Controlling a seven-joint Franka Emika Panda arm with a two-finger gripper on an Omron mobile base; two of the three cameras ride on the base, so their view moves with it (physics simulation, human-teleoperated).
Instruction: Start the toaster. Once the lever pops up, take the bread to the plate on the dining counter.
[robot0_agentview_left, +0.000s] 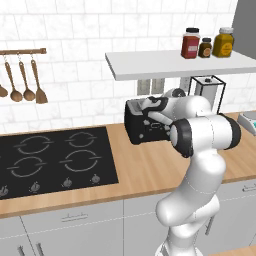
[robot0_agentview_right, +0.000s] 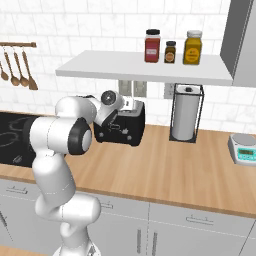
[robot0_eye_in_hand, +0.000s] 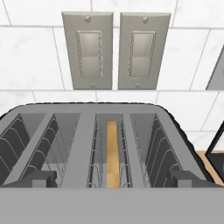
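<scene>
Hand (robot0_eye_in_hand: 112, 181) released over toaster (robot0_eye_in_hand: 83, 144); bread (robot0_eye_in_hand: 112, 153) in slot | 2 wall switches (robot0_eye_in_hand: 116, 50) behind

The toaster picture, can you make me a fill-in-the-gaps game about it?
1. The bread stands on edge inside a slot of the black ____.
2. On the wall tiles behind the toaster sit ____ grey switch plates.
3. The shelf above holds ____ jars.
4. The wooden spoons hang above the black ____.

Missing words: toaster; two; three; hob
</scene>
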